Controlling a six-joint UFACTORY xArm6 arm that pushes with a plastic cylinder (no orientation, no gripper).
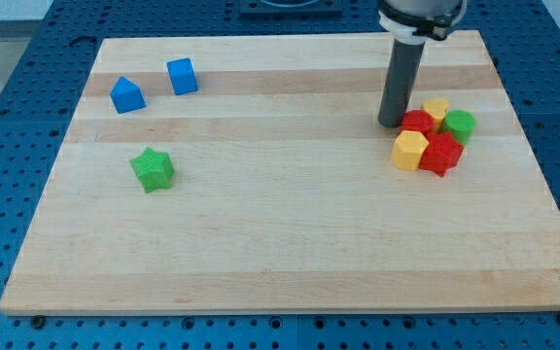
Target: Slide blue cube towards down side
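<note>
Tip: my tip [390,123] rests on the wooden board [280,243], touching the left edge of a cluster at the view's right.
Cluster: red cylinder [416,122], yellow block [437,110], green cylinder [460,124], yellow hexagonal block [409,150], red star [441,154].
Gripper state: bare rod, no jaws.
Blue cube [182,76]: upper left, well apart from tip.
Neighbours: blue house-shaped block [126,95] beside it; green star [152,168] below.

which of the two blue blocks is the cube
The blue cube is the one nearer the view's right and top, with a flat top face. The other blue block, to its left, has a peaked, house-like top.
</note>
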